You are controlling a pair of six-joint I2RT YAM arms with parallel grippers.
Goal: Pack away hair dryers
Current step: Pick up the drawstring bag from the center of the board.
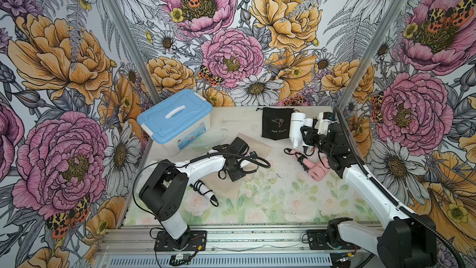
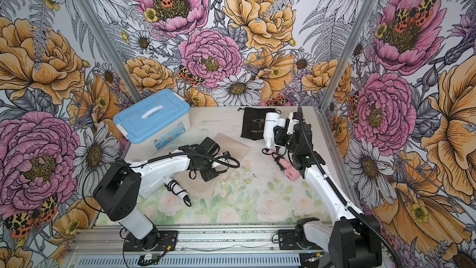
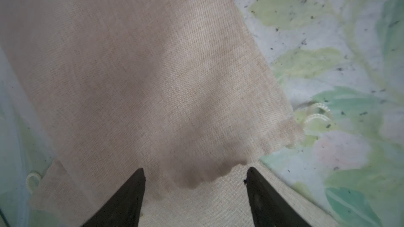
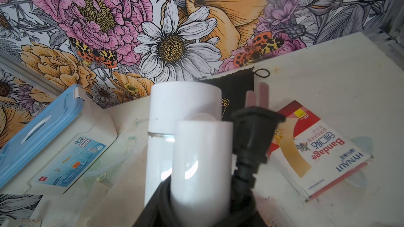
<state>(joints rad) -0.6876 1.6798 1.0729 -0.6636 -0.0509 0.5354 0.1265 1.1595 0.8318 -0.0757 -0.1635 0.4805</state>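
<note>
Left claw [image 3: 195, 171]: jaws apart, nothing between them, poised over the mouth hem of the beige pouch [image 3: 153, 73]. Whether the tips touch the cloth cannot be told.
Right claw [image 1: 305, 134]: clamped on the handle of a white hair dryer [image 1: 296, 125], held clear of the tabletop [image 1: 283, 197] just beside the black pouch [image 1: 275, 125].
Plug [image 4: 255, 127]: stands loose beside the held handle, prongs outward.
Pink hair dryer [image 1: 318, 170]: lies on the tabletop under the right arm, not packed.
Second white hair dryer [image 1: 206, 190]: lies near the left arm's base, at the edge of the beige pouch, not packed.
Blue-lidded box [image 1: 175, 119]: lid on, far left corner.
Bandage box [image 4: 317, 149]: flat on the tabletop beyond the held dryer.
Step, judged: open the beige pouch, then bring the held dryer to it.
Risk 1: the left claw pinches both cloth layers at once. The mouth then stays shut and the dryer cannot enter.
Risk 2: the loose plug or cord catches on the hem during insertion and drags the pouch.
Risk 3: the smooth, round handle turns within the grip during transfer.
Risk 4: the right arm sweeps low and knocks the pink hair dryer.
</note>
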